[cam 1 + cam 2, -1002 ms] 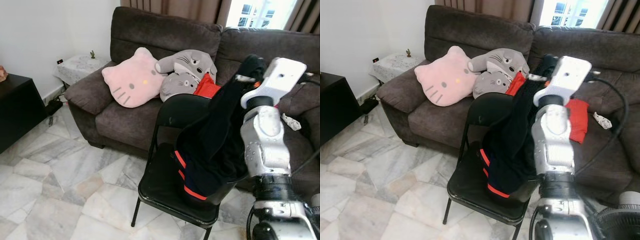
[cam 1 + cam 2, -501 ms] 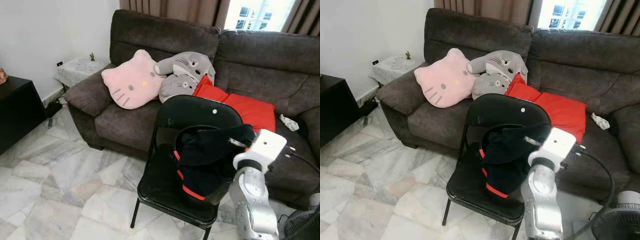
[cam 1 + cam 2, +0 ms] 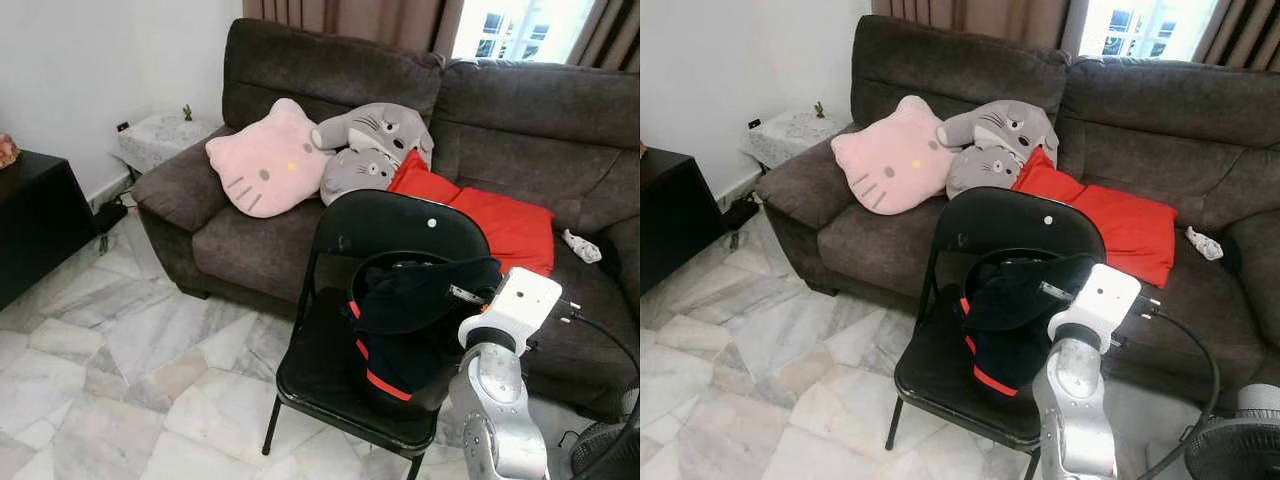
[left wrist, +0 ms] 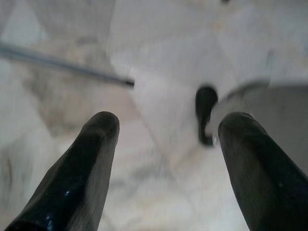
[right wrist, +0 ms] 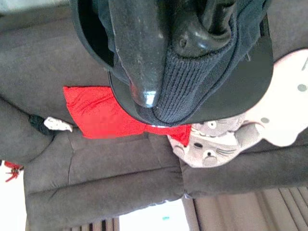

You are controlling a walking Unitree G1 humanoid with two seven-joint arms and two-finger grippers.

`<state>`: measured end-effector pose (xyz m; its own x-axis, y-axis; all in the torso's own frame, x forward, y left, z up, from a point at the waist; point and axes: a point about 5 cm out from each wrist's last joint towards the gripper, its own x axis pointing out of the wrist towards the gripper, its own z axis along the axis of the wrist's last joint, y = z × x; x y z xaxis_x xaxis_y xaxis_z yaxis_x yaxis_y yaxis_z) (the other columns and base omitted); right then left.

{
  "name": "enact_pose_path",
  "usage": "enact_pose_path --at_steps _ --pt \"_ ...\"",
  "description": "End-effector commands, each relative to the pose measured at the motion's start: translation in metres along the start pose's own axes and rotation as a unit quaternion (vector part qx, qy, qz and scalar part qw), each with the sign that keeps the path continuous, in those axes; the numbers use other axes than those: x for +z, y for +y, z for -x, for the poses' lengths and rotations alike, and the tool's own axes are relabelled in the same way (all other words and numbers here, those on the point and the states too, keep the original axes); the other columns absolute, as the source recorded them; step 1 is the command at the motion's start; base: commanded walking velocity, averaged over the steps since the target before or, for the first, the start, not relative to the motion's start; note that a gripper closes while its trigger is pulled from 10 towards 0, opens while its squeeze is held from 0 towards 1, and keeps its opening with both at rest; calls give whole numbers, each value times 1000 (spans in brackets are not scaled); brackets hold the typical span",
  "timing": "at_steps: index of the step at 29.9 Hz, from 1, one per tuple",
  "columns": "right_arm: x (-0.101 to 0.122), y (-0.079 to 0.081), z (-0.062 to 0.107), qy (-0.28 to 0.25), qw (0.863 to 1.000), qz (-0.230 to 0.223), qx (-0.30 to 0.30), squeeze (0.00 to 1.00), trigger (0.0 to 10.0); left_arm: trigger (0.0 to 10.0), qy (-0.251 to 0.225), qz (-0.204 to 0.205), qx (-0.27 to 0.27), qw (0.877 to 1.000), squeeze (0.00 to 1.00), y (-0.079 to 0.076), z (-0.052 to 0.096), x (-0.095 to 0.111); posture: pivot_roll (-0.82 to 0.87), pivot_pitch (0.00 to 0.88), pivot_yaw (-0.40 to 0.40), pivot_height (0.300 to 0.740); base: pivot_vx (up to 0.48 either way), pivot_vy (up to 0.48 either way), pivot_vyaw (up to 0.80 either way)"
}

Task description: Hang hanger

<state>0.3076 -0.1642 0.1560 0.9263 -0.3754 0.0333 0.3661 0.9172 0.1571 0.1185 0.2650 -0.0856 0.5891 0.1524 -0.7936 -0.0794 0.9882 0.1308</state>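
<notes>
A dark garment with red stripes [image 3: 392,330] lies bunched over a dark bucket on the seat of a black folding chair [image 3: 385,221]. My right arm [image 3: 512,318] reaches to the garment's upper edge from the right. In the right wrist view my right gripper [image 5: 166,57] is shut on the dark knit fabric [image 5: 192,82], with a black plastic part [image 5: 216,17] beside it that may be the hanger. My left gripper [image 4: 168,126] hangs open over the marble floor [image 4: 159,72], nothing between its fingers.
A brown sofa [image 3: 540,130] stands behind the chair, holding a pink cat cushion [image 3: 262,160], grey plush toys [image 3: 375,140] and a red cushion [image 3: 500,215]. A black cabinet [image 3: 30,220] is at the left, a fan [image 3: 1230,445] at the lower right. Open marble floor [image 3: 110,380] lies to the left.
A second ago my right arm held the garment high over the chair; it has come down and the garment has settled on the bucket on the seat. In the last half second little moved.
</notes>
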Motion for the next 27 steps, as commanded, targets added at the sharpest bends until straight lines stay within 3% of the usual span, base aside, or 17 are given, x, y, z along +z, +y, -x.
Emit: enact_pose_path --at_steps 1,8,19,27 --pt "5 -1 -4 -5 1000 1 -4 0 10000 10000 -7 2 -6 1000 0 -6 -2 4 58 0 -41 740 0 0 0" --pt "7 -7 -7 -7 1000 7 -12 0 10000 10000 -22 -7 -26 999 0 -22 -6 11 51 0 -45 740 0 0 0" --pt "10 -6 -9 -10 1000 7 -7 0 10000 10000 -88 4 -44 995 0 -27 -6 27 54 0 -55 740 0 0 0" --pt "11 -5 -10 -12 1000 6 -6 0 10000 10000 -126 -2 -54 990 0 -31 -7 41 54 0 -54 740 -251 0 0"
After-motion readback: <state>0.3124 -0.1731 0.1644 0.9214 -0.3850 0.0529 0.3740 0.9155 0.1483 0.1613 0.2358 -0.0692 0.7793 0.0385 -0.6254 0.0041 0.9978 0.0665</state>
